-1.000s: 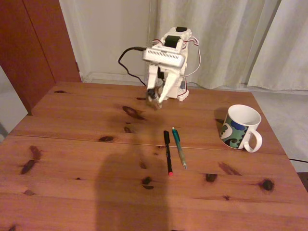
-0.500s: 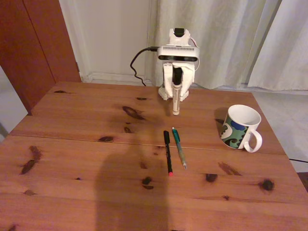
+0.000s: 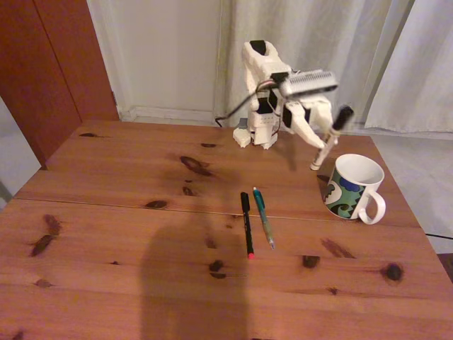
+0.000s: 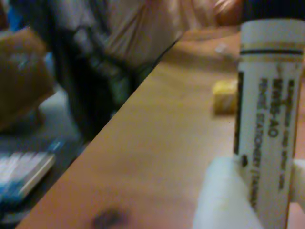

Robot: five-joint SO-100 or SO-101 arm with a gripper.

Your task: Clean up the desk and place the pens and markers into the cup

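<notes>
A domestic room, probably a home study or living room: a knotty pine desk (image 3: 106,234) stands against a pale wall with a skirting board, flanked by a reddish wooden door (image 3: 56,64) and full-length pale curtains (image 3: 340,57). A patterned ceramic mug (image 3: 352,188) sits on the desk under dim indoor light.

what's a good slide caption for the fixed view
Gripper carries the white marker toward the cup; two pens lie on the desk.
</notes>
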